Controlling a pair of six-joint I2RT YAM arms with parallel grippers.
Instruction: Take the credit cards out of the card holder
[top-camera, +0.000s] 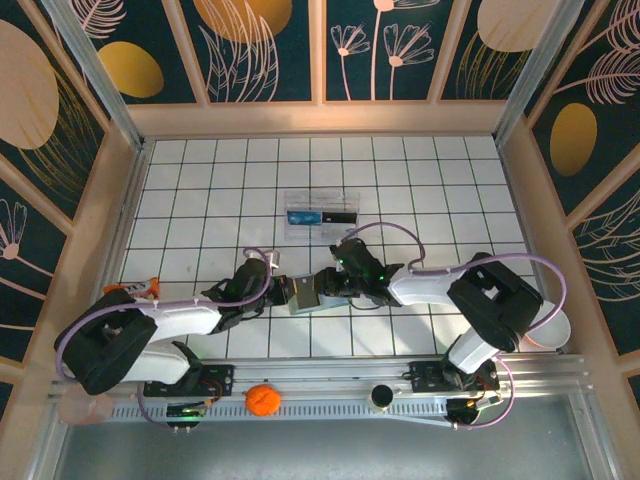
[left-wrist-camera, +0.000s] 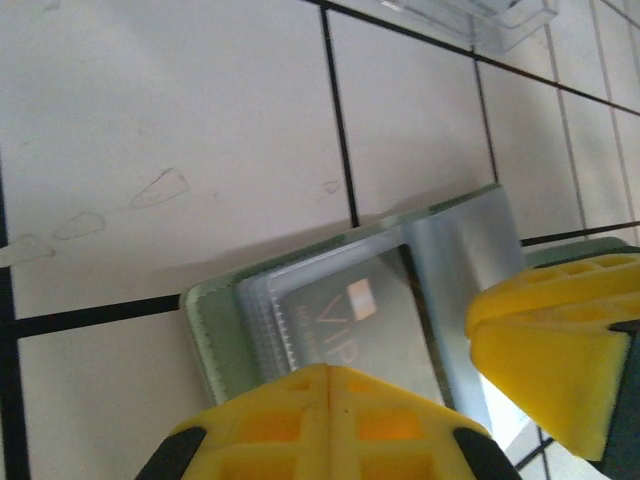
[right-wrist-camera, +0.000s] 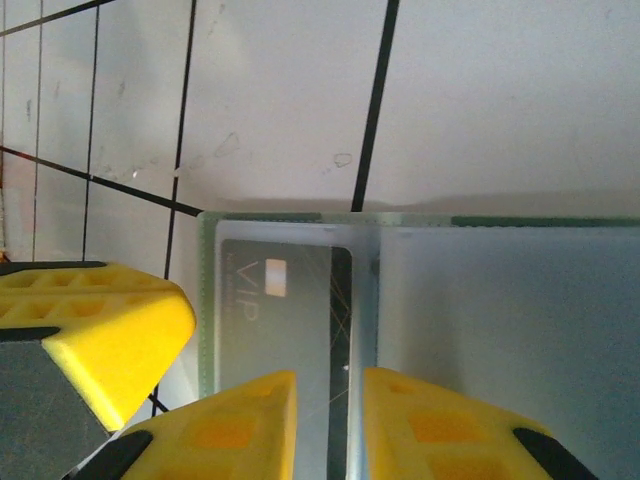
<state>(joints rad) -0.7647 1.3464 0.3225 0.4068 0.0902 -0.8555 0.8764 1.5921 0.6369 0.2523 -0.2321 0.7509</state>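
Observation:
The card holder (top-camera: 303, 296) lies open and flat on the tiles between my two grippers, its green rim (left-wrist-camera: 213, 335) and pale inner face (right-wrist-camera: 500, 310) showing. A grey credit card marked VIP (right-wrist-camera: 270, 300) sits in the clear left pocket (left-wrist-camera: 350, 320), its dark edge sticking out toward the fold. My left gripper (left-wrist-camera: 330, 385) is shut, fingertips together at the holder's near left edge. My right gripper (right-wrist-camera: 330, 400) hovers over the fold with jaws a little apart, straddling the card's dark edge. Each gripper's yellow finger shows in the other's wrist view.
A clear plastic box (top-camera: 320, 215) with blue and black items stands just beyond the holder, its corner (left-wrist-camera: 480, 15) in the left wrist view. An orange ball (top-camera: 262, 400) and a black round part (top-camera: 381, 397) sit on the front rail. Wooden walls ring the tiled floor.

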